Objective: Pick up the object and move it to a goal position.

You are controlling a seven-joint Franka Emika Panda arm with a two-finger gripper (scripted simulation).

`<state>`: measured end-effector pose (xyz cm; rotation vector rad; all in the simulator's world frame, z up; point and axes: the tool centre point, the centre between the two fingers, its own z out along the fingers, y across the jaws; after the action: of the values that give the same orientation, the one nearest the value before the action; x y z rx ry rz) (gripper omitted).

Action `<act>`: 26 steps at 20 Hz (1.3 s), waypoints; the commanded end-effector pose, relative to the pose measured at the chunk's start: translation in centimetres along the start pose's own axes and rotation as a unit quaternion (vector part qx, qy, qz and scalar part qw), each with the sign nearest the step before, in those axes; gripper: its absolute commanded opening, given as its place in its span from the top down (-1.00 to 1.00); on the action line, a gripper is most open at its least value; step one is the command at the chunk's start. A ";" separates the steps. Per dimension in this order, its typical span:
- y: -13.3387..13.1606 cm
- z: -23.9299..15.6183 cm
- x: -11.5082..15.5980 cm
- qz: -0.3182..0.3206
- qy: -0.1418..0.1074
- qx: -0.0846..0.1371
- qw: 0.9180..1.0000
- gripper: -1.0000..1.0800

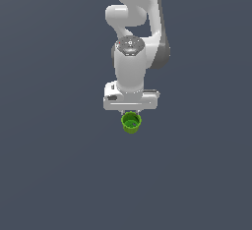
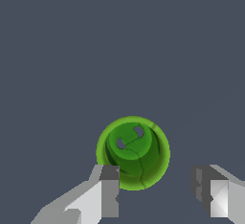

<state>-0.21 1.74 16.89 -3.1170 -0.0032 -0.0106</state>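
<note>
Taking the cup [image 2: 132, 152] as the landmark: in the wrist view one finger [image 2: 109, 192] sits just beside its rim on one side, overlapping its edge, while the other finger [image 2: 210, 194] stands apart on the far side. The gripper [image 2: 160, 194] is spread wide, pinching nothing. It seems held open to straddle the wall of the cup, which is at least as wide as the gap. In the exterior view the cup [image 1: 131, 122] rests on the dark grey floor [image 1: 54, 165], directly under the white gripper [image 1: 130, 111], likely lined up for a descent and grasp.
</note>
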 end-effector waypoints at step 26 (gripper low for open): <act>3.7 8.8 -1.5 -0.169 0.102 0.056 0.979 -0.23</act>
<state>-1.56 -1.58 8.33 -2.9617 -0.4745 -0.2894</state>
